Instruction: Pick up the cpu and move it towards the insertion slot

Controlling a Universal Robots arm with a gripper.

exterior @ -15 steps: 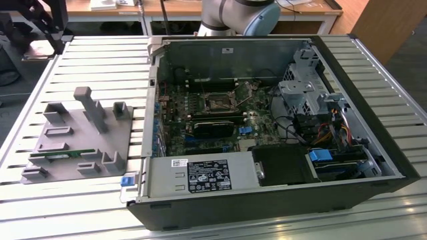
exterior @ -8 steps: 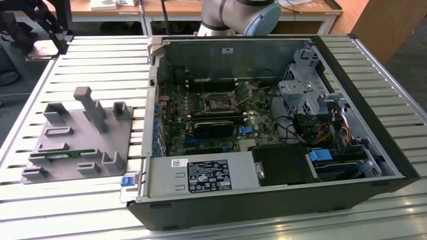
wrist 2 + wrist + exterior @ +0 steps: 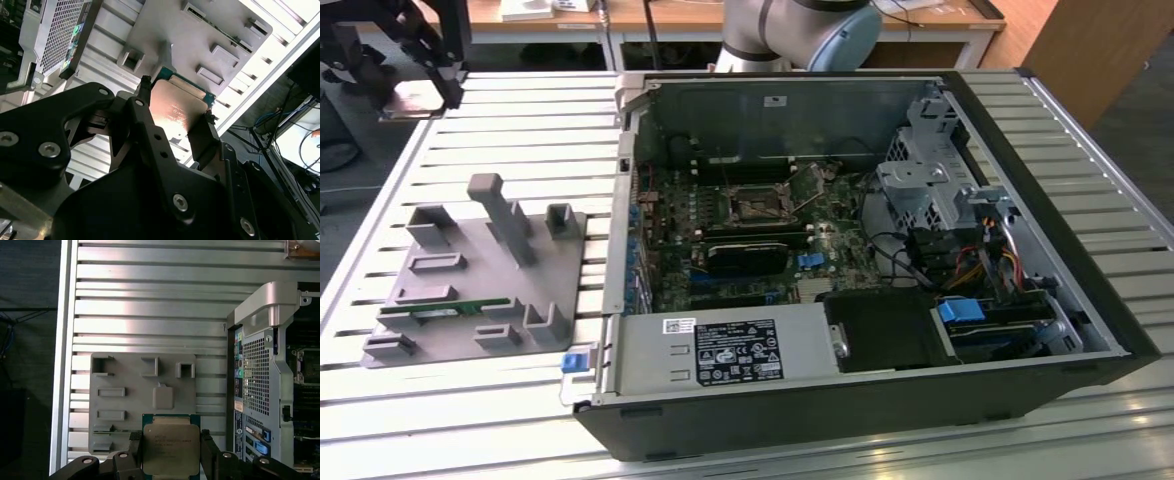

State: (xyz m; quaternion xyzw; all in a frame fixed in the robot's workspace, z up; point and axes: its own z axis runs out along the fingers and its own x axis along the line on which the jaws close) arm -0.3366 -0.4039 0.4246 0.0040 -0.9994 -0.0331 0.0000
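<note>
Between the black fingers of the gripper (image 3: 171,450), the cpu (image 3: 170,449) sits clamped by two opposite edges, raised above the grey fixture plate (image 3: 142,405). Off to the exterior view's right, well apart inside the open computer case (image 3: 881,250), lies the insertion slot (image 3: 758,203); the arm hangs high over the slatted table (image 3: 520,120).

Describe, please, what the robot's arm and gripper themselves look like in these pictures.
In both wrist views the gripper is matte black, built from angular plates joined by silver screw heads, with slim black fingers that have small holes along one of them. In the exterior view, the arm is a rounded light grey tube with a pale blue cap on its joint. No loose cables are visible on it.
</note>
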